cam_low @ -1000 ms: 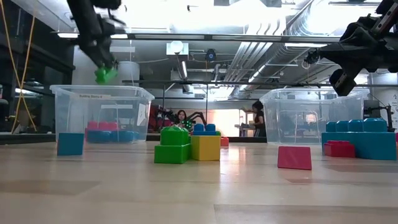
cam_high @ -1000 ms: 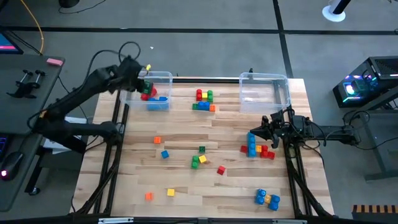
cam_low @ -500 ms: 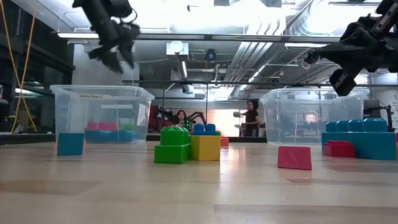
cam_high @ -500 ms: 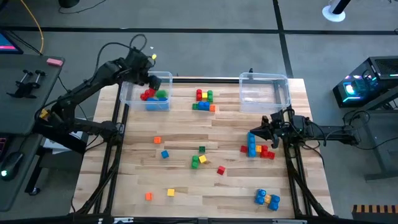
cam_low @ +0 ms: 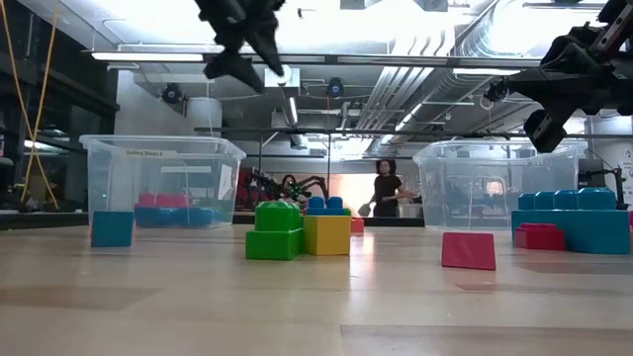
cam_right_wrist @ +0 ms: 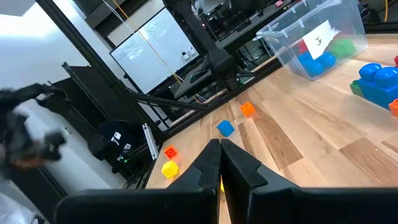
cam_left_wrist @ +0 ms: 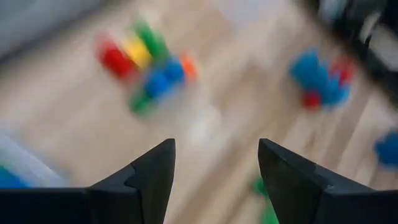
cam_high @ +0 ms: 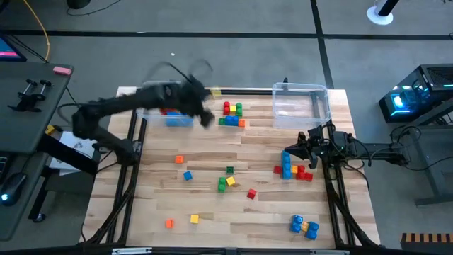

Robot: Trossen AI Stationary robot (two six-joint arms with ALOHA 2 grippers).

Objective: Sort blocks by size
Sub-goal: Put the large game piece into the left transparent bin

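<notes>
Blocks lie scattered over the wooden table. A red, yellow, green, blue and orange cluster (cam_high: 231,113) sits at the far middle, and small cubes (cam_high: 225,183) lie mid-table. My left gripper (cam_high: 206,117) hangs open and empty above the table between the left clear bin (cam_low: 163,183) and that cluster (cam_left_wrist: 149,68). The bin holds red and blue blocks (cam_high: 177,117). My right gripper (cam_high: 287,152) waits shut at the right, beside blue and red blocks (cam_high: 291,170).
A second clear bin (cam_high: 301,105) stands at the far right. Blue and yellow blocks (cam_high: 304,227) lie near the front right corner, a yellow (cam_high: 194,219) and an orange cube (cam_high: 169,223) near the front left. A person walks in the room behind the table (cam_low: 384,193).
My left gripper, over the left bin with a green block, has opened and let it fall into the bin. It has then swung fast toward the table's right, past the bin's edge toward the far-middle cluster, staying open.
</notes>
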